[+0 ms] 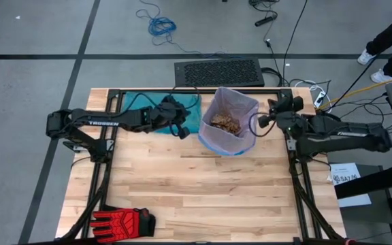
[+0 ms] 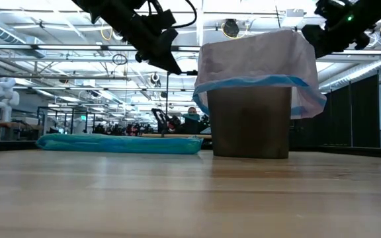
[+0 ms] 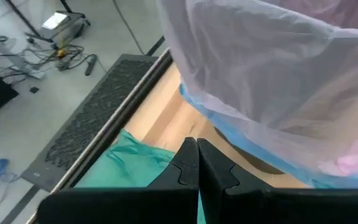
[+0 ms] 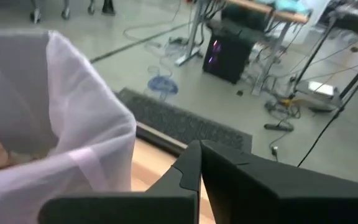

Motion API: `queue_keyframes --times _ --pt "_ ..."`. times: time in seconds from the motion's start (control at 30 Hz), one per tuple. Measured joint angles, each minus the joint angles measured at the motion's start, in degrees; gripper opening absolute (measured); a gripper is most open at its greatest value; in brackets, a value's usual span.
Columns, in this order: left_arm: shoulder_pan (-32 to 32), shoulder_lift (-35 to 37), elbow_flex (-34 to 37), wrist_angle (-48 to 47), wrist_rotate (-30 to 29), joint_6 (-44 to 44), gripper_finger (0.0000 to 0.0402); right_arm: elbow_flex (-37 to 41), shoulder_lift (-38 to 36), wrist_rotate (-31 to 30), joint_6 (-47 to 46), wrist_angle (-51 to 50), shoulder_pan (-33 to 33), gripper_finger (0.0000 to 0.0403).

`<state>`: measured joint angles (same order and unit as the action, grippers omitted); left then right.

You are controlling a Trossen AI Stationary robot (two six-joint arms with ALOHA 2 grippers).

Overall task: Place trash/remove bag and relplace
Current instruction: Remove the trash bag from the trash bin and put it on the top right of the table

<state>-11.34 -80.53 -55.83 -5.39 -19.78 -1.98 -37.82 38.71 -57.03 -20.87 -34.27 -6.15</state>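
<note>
We have the crumpled tan paper wads [image 1: 226, 124] heaped inside the pale lilac bin liner [image 1: 231, 109], which is draped over the brown bin [image 2: 249, 122] near the far edge of the table [image 1: 203, 190], its blue rim [image 2: 256, 84] folded down outside the bin's wall. So the trash-loading part looks finished to us; we see no stray wads on the wood. What we judge is left: lifting the full liner out, setting it aside, and fitting the teal-green replacement bag [image 1: 138, 111], which lies flat on the table beside the bin on its left. Our left gripper [image 1: 180, 129] hangs above the edge of that teal bag, close to the liner's left side, fingers pressed together on nothing. Our right gripper [image 1: 258, 121] sits at the liner's right rim, fingers likewise drawn together; we cannot tell whether any plastic is pinched between them, as its wrist view shows the film beside the tips, not clearly in them. A red-and-black glove [image 1: 122, 221] lies at the near left corner, well apart from all this.
</note>
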Motion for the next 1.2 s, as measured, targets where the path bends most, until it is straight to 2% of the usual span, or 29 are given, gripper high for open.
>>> queue_keyframes --times 0.23,0.43,0.63,0.73,0.9,1.2 --pt "-2.16 0.72 0.0 0.41 -0.63 0.02 0.0 0.0 1.16 13.01 11.23 8.78 -11.35 0.0" --pt "-3.52 2.57 0.07 0.99 5.34 0.11 0.0 0.0 3.9 33.28 18.85 15.8 -22.77 0.0" --pt "-4.5 6.65 8.55 14.69 15.95 4.29 0.0 0.02 9.45 54.4 20.3 14.9 -30.43 0.0" --pt "-4.02 8.19 14.26 22.65 19.8 7.42 0.0 0.04 11.62 61.79 20.94 15.73 -30.28 0.0" --pt "-1.37 9.48 20.34 27.73 19.76 11.74 0.0 0.04 13.29 69.97 19.93 16.2 -25.79 0.0" --pt "6.03 9.46 20.94 28.94 16.61 11.75 0.0 0.04 15.34 70.48 14.28 18.66 -7.03 0.0"
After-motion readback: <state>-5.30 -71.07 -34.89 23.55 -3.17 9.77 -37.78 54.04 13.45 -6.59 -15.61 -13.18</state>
